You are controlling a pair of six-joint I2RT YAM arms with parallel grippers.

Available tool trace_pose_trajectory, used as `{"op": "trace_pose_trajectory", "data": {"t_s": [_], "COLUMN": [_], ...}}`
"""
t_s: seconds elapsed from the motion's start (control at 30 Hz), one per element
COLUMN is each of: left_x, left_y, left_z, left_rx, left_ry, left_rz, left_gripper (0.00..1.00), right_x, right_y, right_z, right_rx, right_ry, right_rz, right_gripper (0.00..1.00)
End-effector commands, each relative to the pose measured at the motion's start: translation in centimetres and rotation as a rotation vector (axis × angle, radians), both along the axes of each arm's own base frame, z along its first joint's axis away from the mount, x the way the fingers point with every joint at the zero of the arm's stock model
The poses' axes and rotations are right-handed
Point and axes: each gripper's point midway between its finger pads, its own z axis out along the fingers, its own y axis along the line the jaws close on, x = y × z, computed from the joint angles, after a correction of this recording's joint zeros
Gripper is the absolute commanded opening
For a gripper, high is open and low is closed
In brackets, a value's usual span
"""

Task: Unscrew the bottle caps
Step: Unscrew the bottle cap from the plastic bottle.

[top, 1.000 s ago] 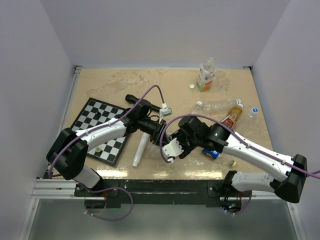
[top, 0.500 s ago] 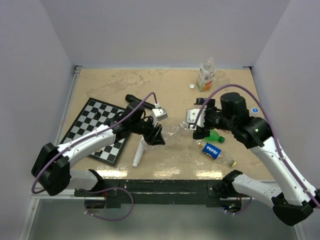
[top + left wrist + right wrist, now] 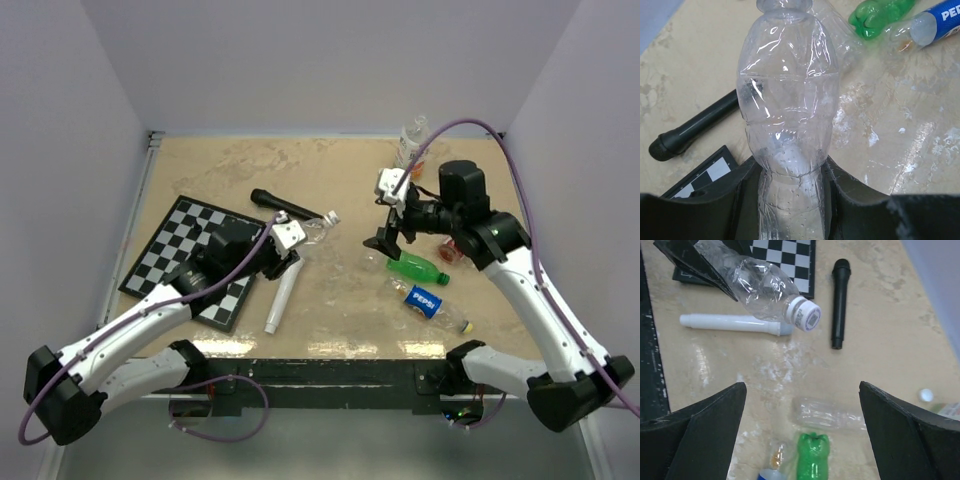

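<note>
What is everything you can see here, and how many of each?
chessboard: one, black and white, left on the table.
black microphone: one, black, beyond the chessboard.
white microphone: one, white, right of the chessboard.
capped bottle: one, clear, white cap on, held off the table.
green bottle: one, green, lying mid-right.
Pepsi bottle: one, blue label, lying nearer than the green bottle.
flat clear bottle: one, clear, lying beside the green bottle.
upright bottle: one, clear, far edge.
loose cap: one, white, near the upright bottle.
left gripper: one, black, shut on the capped bottle.
right gripper: one, black, open, empty.
</note>
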Motion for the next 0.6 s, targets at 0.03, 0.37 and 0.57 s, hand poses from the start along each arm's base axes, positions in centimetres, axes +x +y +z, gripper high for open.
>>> {"op": "trace_pose_trajectory", "data": {"t_s": [0.03,0.37,0.57], "left_x": [-0.3,-0.3,-0.4], "left_y": [1.2,1.5,1.3], "left_z": [2.3,1.6,1.5], "left_rx": [-0.096,-0.087,-0.086], "left_ry": [-0.163,-0.161,-0.150], "left_rz": [0.030,0.038,0.032], "left_gripper": [0.00,0.00,0.00], "right_x": [-0.7,-0.9,-1.2], "right_y": [2.9,4.1,4.1], "right_z": [2.0,1.2,1.1], "right_rx": [0.112,0.114,0.132], "right_ry": [0.165,0.234,0.230], "right_rz": [0.111,0.207,0.218], "right_gripper": [0.98,0.98,0.98]}}
